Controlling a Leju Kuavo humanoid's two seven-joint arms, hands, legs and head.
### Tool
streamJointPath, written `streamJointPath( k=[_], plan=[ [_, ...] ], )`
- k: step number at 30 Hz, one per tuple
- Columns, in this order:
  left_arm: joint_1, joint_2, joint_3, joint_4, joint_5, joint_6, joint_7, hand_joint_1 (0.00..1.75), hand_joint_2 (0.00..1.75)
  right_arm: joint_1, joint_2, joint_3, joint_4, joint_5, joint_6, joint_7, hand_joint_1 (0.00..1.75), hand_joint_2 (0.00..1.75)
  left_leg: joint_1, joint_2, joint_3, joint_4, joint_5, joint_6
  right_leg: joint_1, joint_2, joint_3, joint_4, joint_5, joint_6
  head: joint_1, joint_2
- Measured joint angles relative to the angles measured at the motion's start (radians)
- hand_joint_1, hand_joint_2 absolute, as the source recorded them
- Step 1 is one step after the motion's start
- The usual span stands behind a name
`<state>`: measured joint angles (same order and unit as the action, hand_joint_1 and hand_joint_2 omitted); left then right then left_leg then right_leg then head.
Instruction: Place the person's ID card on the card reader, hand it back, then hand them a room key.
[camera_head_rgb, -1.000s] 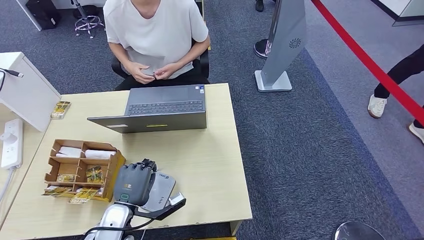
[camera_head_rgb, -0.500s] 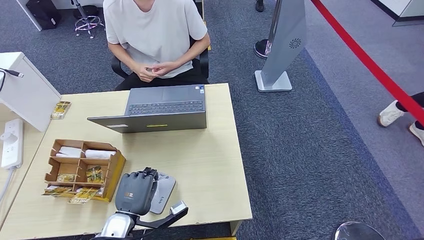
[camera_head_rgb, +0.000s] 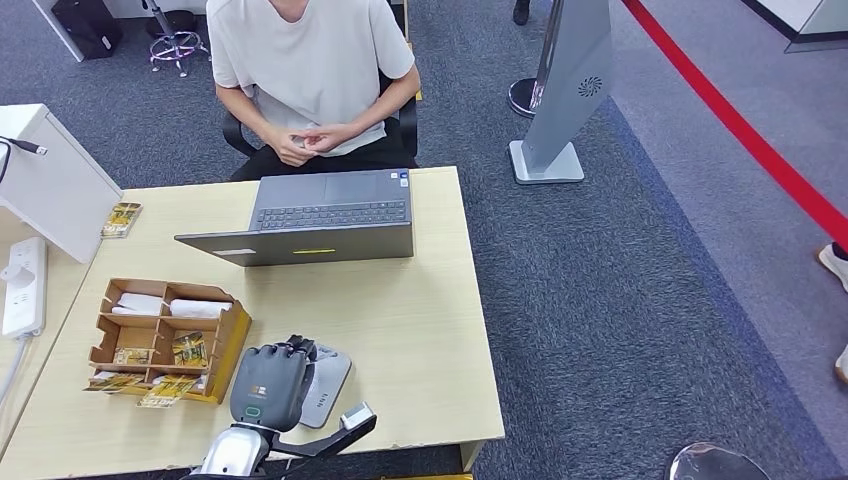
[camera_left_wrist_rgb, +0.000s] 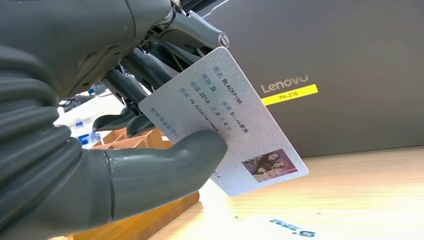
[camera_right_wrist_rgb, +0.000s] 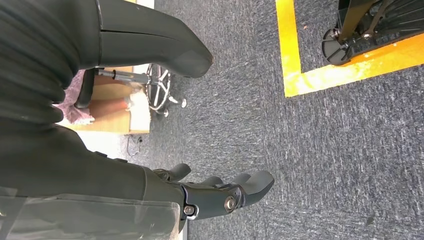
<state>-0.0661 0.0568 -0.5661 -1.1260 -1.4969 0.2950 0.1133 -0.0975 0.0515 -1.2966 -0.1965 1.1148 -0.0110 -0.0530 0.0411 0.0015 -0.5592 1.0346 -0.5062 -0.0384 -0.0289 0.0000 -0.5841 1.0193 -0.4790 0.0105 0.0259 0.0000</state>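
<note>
The left hand (camera_left_wrist_rgb: 90, 150) grips the pale, glossy plastic ID card (camera_left_wrist_rgb: 225, 127), its thick grey thumb pressed on the printed face and the darker fingers (camera_left_wrist_rgb: 150, 65) behind. The card stands tilted, long axis slanting, the small photo at its low free corner. From the head view, that left hand (camera_head_rgb: 268, 385) hangs directly over the flat grey rounded card reader (camera_head_rgb: 325, 385) near the front edge of the light wooden bench (camera_head_rgb: 420, 330). In the wrist view, a white edge with blue print, probably the reader, lies just beneath the card's low corner and apart from it. So the card seems not yet laid flat; a short lowering and levelling is what the next move likely turns on.

Just beside the hand sits the brown wooden compartment tray (camera_head_rgb: 165, 335) holding yellow-patterned cards. The matte grey open laptop (camera_head_rgb: 320, 225) stands between reader and the seated person in a white shirt (camera_head_rgb: 310, 60).

The right hand (camera_right_wrist_rgb: 220, 192) hangs over grey carpet, fingers loosely apart, holding nothing.
</note>
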Motion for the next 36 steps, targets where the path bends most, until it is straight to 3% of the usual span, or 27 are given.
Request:
streamJointPath(
  k=[36],
  plan=[
    [0.011, -0.01, 0.0, 0.056, 0.012, -0.012, 0.042, 1.75, 1.75, 0.0, 0.0, 0.0, 0.0, 0.008, -0.002, 0.003, 0.0, 1.75, 0.0, 0.0, 0.0, 0.0, 0.0, 0.0, 0.0, 0.0, 0.0, 0.0, 0.0, 0.0, 0.0, 0.0]
  ],
)
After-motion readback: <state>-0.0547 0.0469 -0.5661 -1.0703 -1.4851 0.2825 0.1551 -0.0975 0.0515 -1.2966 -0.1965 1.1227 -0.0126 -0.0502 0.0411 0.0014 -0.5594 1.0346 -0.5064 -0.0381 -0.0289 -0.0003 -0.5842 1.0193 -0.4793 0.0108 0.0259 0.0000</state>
